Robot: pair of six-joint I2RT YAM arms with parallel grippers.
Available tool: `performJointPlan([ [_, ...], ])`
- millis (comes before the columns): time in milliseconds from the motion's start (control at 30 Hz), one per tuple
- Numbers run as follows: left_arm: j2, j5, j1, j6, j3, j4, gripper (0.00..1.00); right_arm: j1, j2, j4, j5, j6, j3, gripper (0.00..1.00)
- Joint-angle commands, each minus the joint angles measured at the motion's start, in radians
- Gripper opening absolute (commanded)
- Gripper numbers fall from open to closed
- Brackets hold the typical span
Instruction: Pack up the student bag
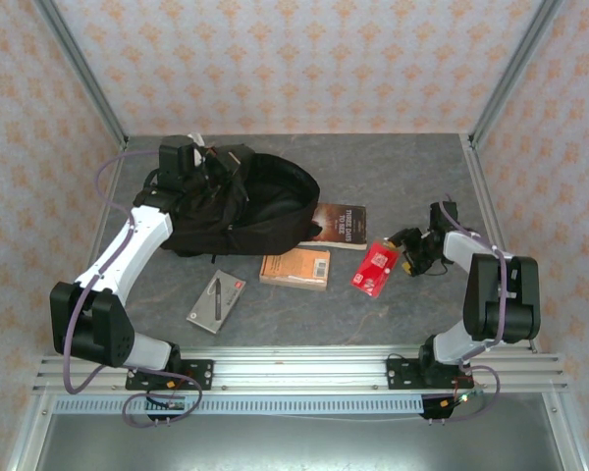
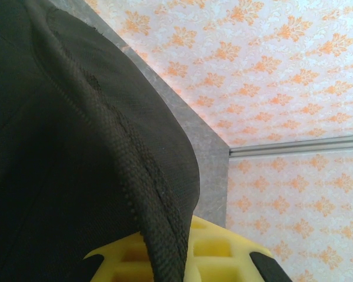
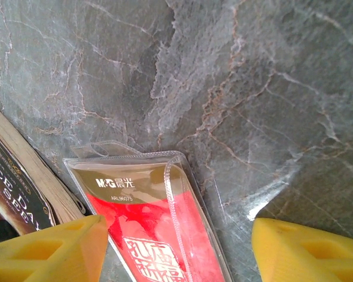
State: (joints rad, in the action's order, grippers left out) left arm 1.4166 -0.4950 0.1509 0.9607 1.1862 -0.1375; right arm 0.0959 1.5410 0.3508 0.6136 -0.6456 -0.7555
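Student bag point(image 1: 260, 201) lying far-left on the table point(image 1: 393, 314), against a dark book point(image 1: 342, 224).
Bag is looking soft and floppy, likely sagging unless lifted by its stitched rim. Left gripper point(image 2: 170, 261) is clamping closed on that fabric edge, a sensible hold. Right gripper point(image 3: 176, 258) is hanging open over a slick-looking red packet point(image 3: 159, 235) showing "M&G" and Chinese characters. Book title is only partly legible.
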Motion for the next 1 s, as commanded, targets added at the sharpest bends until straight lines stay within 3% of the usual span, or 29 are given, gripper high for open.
performJointPlan([
  [0,0.009,-0.014,0.007,-0.007,0.008,0.044,0.0,-0.053,0.061,-0.237,0.115,0.015,0.024,0.66],
  [300,0.004,-0.011,0.013,-0.018,0.014,0.035,0.0,-0.053,0.07,-0.332,0.218,-0.062,0.051,0.64],
  [500,0.001,-0.011,0.016,-0.02,0.018,0.033,0.0,-0.09,0.027,-0.242,0.167,-0.061,0.057,0.64],
  [800,-0.001,-0.016,0.016,-0.017,0.02,0.036,0.0,-0.223,-0.016,-0.188,0.063,-0.13,0.11,0.67],
  [967,-0.001,-0.015,0.017,-0.021,0.026,0.03,0.0,-0.391,-0.074,-0.173,-0.001,-0.21,0.134,0.67],
])
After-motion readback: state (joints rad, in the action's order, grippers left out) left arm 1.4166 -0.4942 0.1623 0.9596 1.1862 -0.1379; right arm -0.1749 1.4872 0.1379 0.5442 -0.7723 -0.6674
